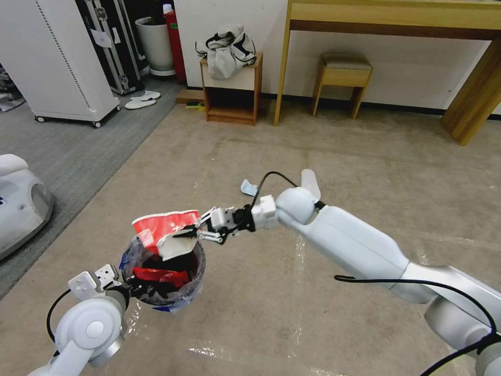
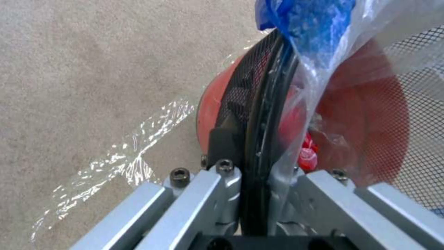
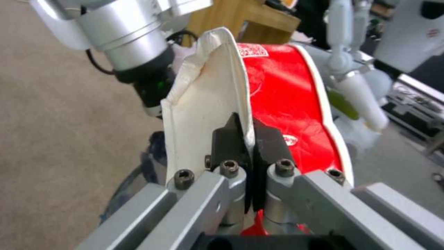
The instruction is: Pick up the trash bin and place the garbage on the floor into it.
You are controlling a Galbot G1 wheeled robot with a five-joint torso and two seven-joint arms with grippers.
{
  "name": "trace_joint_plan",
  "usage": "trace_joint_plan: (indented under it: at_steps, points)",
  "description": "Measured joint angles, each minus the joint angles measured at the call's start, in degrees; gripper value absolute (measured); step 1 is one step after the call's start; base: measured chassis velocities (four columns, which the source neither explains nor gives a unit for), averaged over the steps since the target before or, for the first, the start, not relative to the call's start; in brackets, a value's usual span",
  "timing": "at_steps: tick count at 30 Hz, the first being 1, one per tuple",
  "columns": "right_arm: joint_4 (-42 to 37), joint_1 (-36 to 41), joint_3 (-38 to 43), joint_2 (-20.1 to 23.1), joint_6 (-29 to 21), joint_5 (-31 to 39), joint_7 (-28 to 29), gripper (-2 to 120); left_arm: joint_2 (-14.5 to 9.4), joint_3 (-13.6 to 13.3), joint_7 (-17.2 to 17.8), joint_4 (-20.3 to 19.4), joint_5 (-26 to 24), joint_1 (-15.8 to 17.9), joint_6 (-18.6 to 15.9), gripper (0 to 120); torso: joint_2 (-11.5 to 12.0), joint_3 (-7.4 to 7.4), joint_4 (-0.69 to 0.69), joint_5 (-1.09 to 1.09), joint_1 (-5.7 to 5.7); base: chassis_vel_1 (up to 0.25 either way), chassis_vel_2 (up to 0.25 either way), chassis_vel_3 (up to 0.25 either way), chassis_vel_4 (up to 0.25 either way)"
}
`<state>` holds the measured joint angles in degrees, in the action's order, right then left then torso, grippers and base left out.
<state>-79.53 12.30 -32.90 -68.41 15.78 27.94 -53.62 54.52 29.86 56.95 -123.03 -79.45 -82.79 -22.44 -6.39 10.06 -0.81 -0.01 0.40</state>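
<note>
Red-and-white carton (image 1: 166,230) pinched in right hand (image 1: 189,233) over trash bin (image 1: 177,292), rim clamped by left hand (image 1: 128,287).

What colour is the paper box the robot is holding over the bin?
The carton is red outside with white edges and a white inside, clearest in the right wrist view.

Glossy red-and-white paper carton (image 1: 166,230), crinkly translucent plastic liner (image 1: 180,295), matt beige carpet (image 1: 323,151), seemingly brushed-metal right hand (image 3: 249,139)

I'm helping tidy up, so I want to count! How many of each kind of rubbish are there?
Red-and-white carton, in the right claw: 1
Red wrapper, in the trash bin the left claw holds: 1
Light blue mask, on the floor: 1
White piece, on the floor: 1
Total: 4
</note>
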Motion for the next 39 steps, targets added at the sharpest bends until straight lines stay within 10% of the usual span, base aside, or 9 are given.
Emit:
trace_joint_plan:
  at_steps: [39]
  points:
    - [15.5,1.9,-3.2,-7.3,4.3,-5.2,0.2,13,0.1,1.9,0.0,-3.5,-0.1,-2.7,0.0,1,0.0,0.0,-0.01,0.01,0.0,0.0,0.0,0.0,0.0]
